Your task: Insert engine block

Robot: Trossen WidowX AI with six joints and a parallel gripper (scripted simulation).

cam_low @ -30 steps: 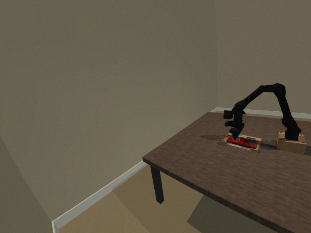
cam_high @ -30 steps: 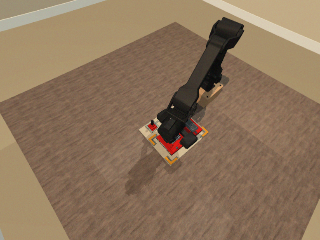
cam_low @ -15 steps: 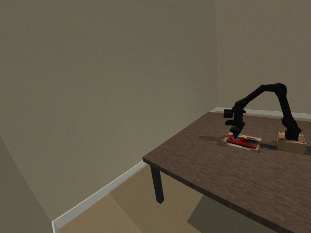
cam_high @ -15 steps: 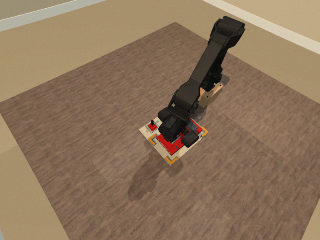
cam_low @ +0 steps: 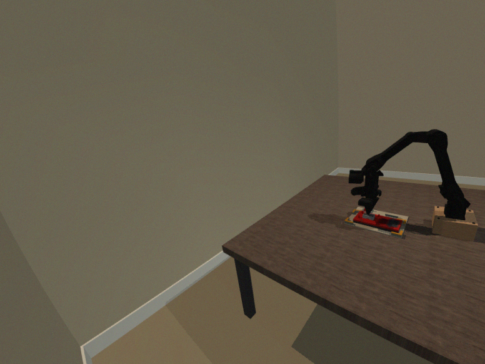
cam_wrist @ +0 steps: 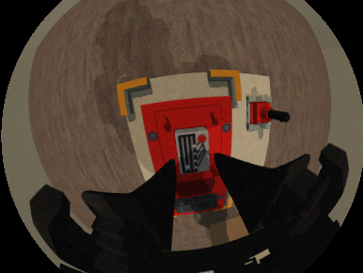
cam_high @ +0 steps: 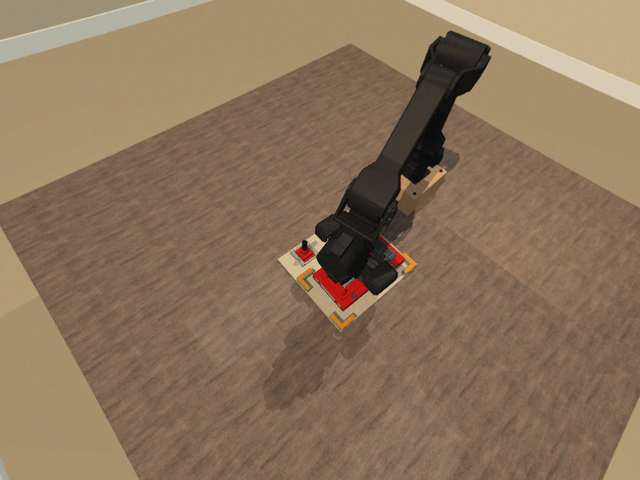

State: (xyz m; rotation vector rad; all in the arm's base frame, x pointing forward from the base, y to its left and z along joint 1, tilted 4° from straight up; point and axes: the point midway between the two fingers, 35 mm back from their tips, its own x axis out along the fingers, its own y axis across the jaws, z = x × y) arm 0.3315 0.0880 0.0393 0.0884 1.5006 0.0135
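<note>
The engine block [cam_wrist: 192, 151] [cam_low: 368, 216], grey with black slots on the left and a red disc on the right in the wrist view, sits in the red car body [cam_wrist: 188, 103] [cam_high: 341, 297] [cam_low: 385, 223]. In the exterior view its grey top shows above the red body. How deep it sits and where the rib lies I cannot tell. My gripper [cam_wrist: 194, 160] [cam_low: 368, 213] is partly open, its fingertips just over the block. A narrow gap shows between the block's right side and the right finger. The arm hides the block in the top view.
The cream board [cam_wrist: 249, 136] [cam_high: 287, 261] carries the car body between orange corner brackets [cam_wrist: 134, 87] [cam_high: 341, 321]. A red piece with an upright black post [cam_wrist: 277, 116] [cam_high: 304, 247] stands beside the car body. The arm's wooden base [cam_high: 421, 199] [cam_low: 454, 229] is behind.
</note>
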